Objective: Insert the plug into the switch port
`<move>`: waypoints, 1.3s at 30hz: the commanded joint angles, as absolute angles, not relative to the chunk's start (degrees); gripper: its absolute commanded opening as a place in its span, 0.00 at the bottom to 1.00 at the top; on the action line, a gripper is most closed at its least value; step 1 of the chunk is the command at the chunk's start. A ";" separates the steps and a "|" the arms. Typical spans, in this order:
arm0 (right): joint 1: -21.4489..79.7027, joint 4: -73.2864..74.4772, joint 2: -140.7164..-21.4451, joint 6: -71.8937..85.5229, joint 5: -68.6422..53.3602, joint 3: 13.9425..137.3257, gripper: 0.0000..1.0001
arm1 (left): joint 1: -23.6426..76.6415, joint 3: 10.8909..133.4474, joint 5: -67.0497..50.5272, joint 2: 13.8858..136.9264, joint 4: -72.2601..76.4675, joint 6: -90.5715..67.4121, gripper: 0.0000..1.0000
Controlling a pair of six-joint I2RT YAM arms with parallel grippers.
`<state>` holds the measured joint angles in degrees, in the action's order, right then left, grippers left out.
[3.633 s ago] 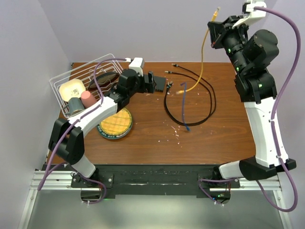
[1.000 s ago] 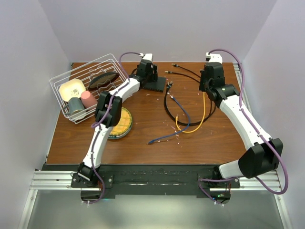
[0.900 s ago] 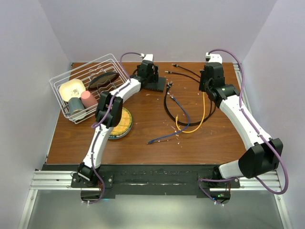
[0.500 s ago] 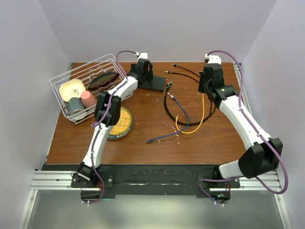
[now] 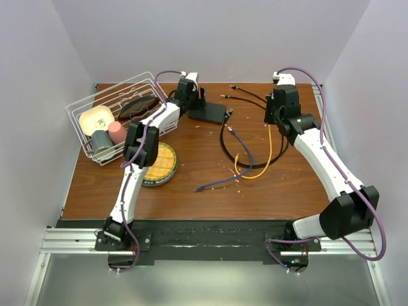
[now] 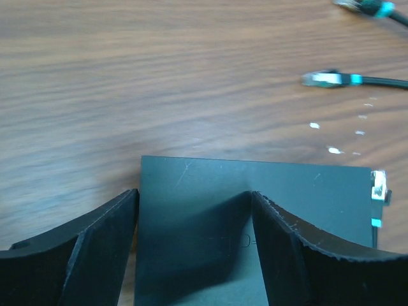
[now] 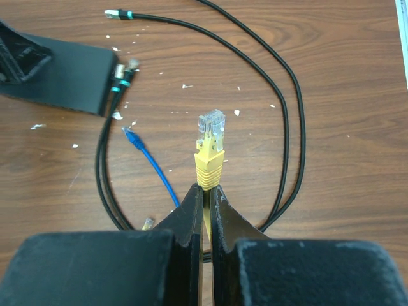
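Note:
A flat black switch box (image 5: 213, 113) lies at the back of the table. My left gripper (image 5: 195, 103) is at its left end, open. In the left wrist view its jaws (image 6: 193, 194) straddle the box's (image 6: 306, 204) corner, the left finger beside the edge, the right one over the top. The switch port sockets do not show; a black cable's plug (image 7: 122, 71) sits at the box's (image 7: 67, 73) right end face. My right gripper (image 7: 207, 188) is shut on the yellow cable just behind its plug (image 7: 210, 131), which points forward, above the table and right of the box.
Looped black cables (image 5: 284, 131), a blue cable (image 5: 242, 153) and the trailing yellow cable (image 5: 268, 150) lie between the arms. A white wire basket (image 5: 83, 105) with cups and a bowl stands at the back left. A round yellow plate (image 5: 156, 164) lies in front of it.
My left gripper has come down to the switch box's left end, uncovering more of the box. The right arm, raised high earlier, now holds almost still.

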<state>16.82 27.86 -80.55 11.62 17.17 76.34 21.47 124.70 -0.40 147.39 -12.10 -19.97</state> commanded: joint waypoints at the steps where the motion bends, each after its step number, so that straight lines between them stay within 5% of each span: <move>1: 16.70 26.46 -77.17 11.78 15.56 76.29 0.00 | 23.73 118.75 -9.75 145.20 -16.00 -22.49 0.72; 15: 16.79 25.84 -76.29 11.51 14.15 75.85 0.00 | 29.26 88.78 -9.76 124.03 -6.07 -27.42 0.61; 25: 16.79 26.81 -78.04 11.51 15.47 79.54 0.00 | 33.13 75.33 -7.82 106.89 10.63 -24.88 0.76; 39: 16.79 27.42 -78.75 12.22 15.21 82.79 0.00 | 37.26 63.37 -30.31 103.62 14.33 -12.83 0.73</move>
<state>16.82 27.88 -79.40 11.62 15.46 79.20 37.15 64.82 -23.88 103.24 12.82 -16.38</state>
